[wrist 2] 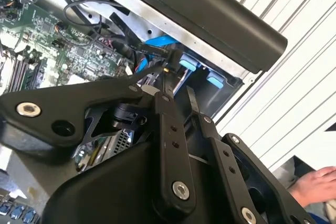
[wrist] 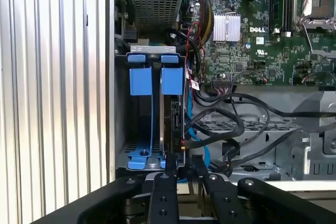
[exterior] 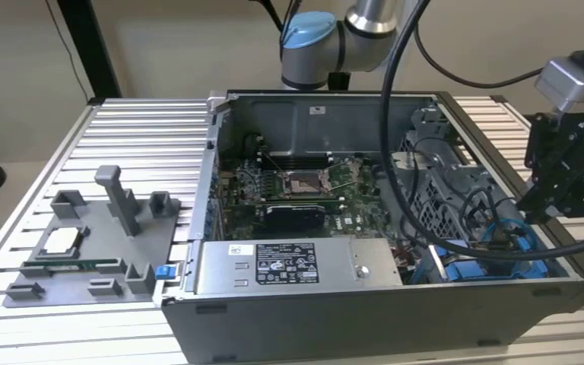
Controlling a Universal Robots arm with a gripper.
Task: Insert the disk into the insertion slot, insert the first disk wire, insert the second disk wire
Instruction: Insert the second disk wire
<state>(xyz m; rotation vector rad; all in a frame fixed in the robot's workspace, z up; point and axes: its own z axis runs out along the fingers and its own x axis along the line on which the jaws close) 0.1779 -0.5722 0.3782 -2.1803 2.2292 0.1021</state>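
Note:
In the first wrist view the disk [wrist: 172, 121] stands on edge inside the insertion slot [wrist: 157, 51], its blue carrier tab [wrist: 172, 80] beside a second blue tab [wrist: 140, 80]. My gripper [wrist: 185, 160] hangs right at the disk's near end. Its fingers [wrist: 164, 182] are only a narrow gap apart. A blue disk wire [wrist: 191, 114] runs along the disk up to the tips and seems pinched there. The second wrist view has the gripper [wrist 2: 178, 80] at a black connector [wrist 2: 160, 51]. In the exterior view the gripper [exterior: 537, 214] dips into the case's right front corner by the blue carrier [exterior: 474, 268].
Loose black cables [wrist: 236, 124] loop beside the bay. The grey power-supply box [exterior: 271, 268] fills the case front, with the motherboard [exterior: 303, 186] behind it. A grey fixture plate [exterior: 79, 251] lies on the exterior view's left. A person's hand [wrist 2: 315, 182] is outside the case.

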